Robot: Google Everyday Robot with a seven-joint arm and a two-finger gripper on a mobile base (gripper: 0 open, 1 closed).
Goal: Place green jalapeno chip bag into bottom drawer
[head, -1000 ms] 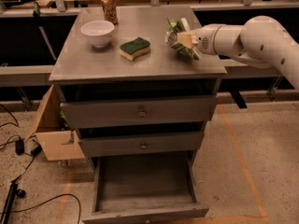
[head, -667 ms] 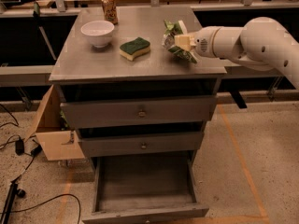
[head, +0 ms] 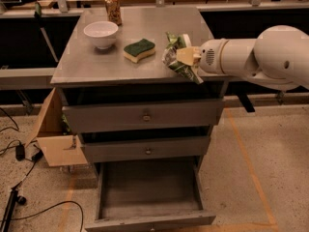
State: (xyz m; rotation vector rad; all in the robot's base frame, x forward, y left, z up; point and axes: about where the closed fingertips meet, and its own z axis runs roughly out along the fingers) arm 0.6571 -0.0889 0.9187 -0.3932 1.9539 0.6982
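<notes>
The green jalapeno chip bag [head: 176, 58] is crumpled, green with a white band, and hangs in my gripper [head: 185, 58] just above the right front part of the grey cabinet top [head: 87, 66]. My gripper is shut on the bag; the white arm reaches in from the right. The bottom drawer [head: 149, 220] is pulled out below, a wide grey tray with nothing in it. The bag sits above and a little right of the drawer's opening.
A green-topped yellow sponge [head: 139, 50], a white bowl [head: 101, 34] and a patterned can [head: 113, 8] stand on the cabinet top. Two knobbed drawers above are partly open. A cardboard box [head: 55, 139] and cables lie on the floor at left.
My gripper has carried the chip bag a little left and toward the front edge of the cabinet top. Everything else has stayed put.
</notes>
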